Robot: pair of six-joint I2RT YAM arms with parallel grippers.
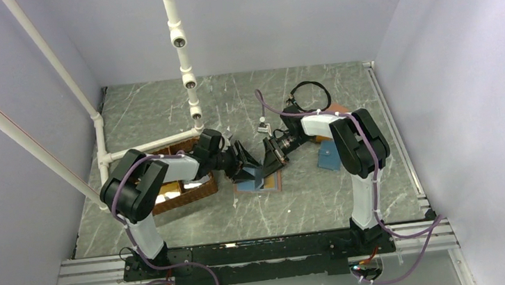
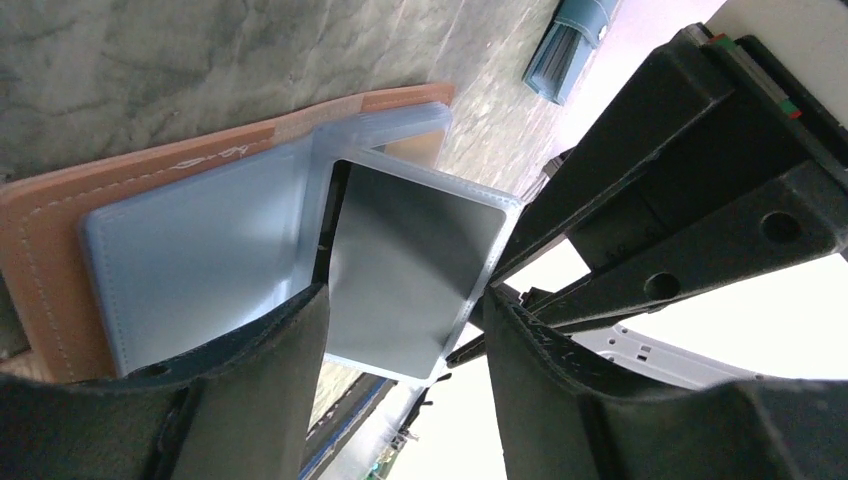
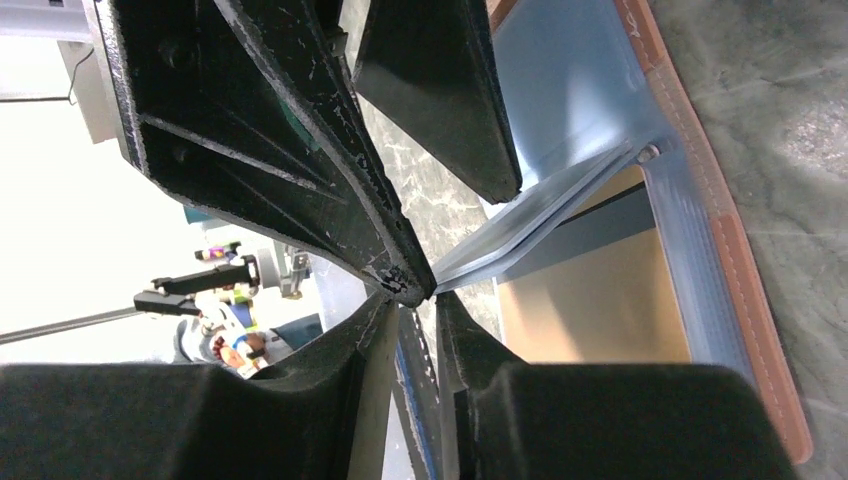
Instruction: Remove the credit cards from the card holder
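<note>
The left gripper [image 2: 405, 305] stands wide astride a grey credit card [image 2: 415, 240] in the raised blue pocket [image 3: 545, 200] of the open card holder [image 2: 40, 250], mid-table. Opposite, the right gripper [image 3: 415, 300] is narrow at that pocket's edge, grip unclear.

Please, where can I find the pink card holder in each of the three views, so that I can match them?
Top external: card holder, centre of the table.
Left wrist: card holder fills the left half, open.
Right wrist: card holder along the right edge.
Shared landmark: its raised pocket leaf, seen by both wrists.
</note>
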